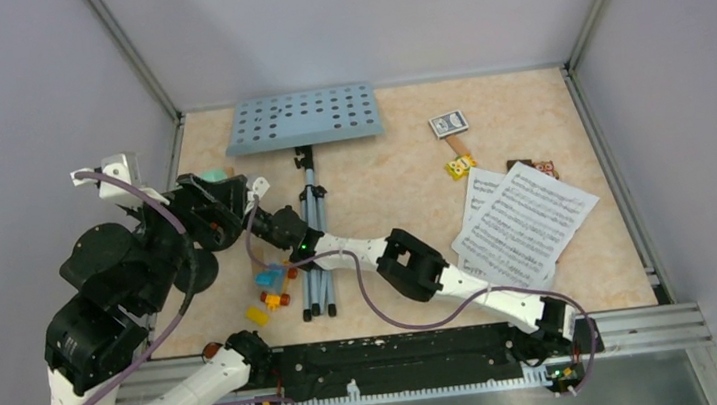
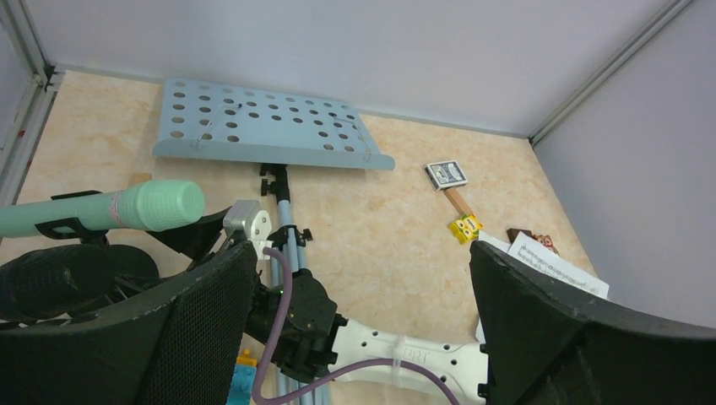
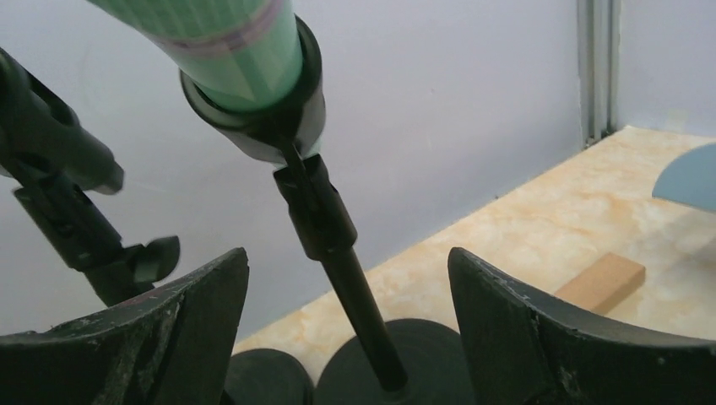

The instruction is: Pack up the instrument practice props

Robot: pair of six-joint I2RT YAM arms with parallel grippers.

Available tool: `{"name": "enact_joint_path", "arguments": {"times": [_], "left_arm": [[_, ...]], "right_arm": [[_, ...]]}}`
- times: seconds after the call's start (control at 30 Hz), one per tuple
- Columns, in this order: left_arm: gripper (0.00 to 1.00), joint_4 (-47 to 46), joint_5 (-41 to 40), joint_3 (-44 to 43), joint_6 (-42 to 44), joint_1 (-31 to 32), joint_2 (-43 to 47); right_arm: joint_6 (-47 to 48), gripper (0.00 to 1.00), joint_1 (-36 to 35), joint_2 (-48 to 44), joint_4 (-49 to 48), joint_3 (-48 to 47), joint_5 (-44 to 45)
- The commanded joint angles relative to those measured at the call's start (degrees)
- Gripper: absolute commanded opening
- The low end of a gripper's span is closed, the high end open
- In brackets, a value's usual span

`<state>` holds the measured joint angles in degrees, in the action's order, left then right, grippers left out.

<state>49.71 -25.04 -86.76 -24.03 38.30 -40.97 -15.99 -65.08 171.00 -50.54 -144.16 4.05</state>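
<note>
The mint-green microphone sits clipped in a black round-based mic holder at the table's left edge. My right gripper is open, with a finger on each side of that holder's pole and apart from it. A second black holder stands just to the left. In the top view the right gripper is reached across to the left. My left gripper hangs open and empty above the right arm. The pale-blue music desk lies at the back with its tripod pole. Sheet-music pages lie at the right.
Colourful toy bricks lie beside the tripod's feet. A card box, a yellow block and a brown piece sit near the pages. A tan wooden block lies by the left wall. Walls enclose three sides.
</note>
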Motion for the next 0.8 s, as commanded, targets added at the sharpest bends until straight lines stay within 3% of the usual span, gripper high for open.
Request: {"name": "enact_joint_path", "arguments": {"times": [0.0,0.2,0.27,0.53,0.77], "left_arm": [[0.99,-1.34,-0.89,0.67,1.86,-0.07,0.41],[0.99,-1.15,-1.83,1.33,1.67,-0.07,1.24],[0.99,0.23,-3.41,0.71,0.79,-0.07,1.25],[0.99,8.62,-14.92,-8.02,-7.36,-0.02,-1.1],[0.99,26.37,-26.17,-19.43,-23.34,-0.09,-8.88]], "right_arm": [[2.49,0.86,-0.22,1.65,-0.89,-2.73,1.04],[5.65,0.86,-0.22,0.55,-0.88,-2.56,-3.6],[7.51,0.86,-0.18,-2.71,-1.87,1.48,-5.75],[12.58,0.86,-0.22,-31.54,-11.46,37.98,-6.26],[14.15,0.86,-0.31,-53.5,-15.23,68.03,-7.13]]}}
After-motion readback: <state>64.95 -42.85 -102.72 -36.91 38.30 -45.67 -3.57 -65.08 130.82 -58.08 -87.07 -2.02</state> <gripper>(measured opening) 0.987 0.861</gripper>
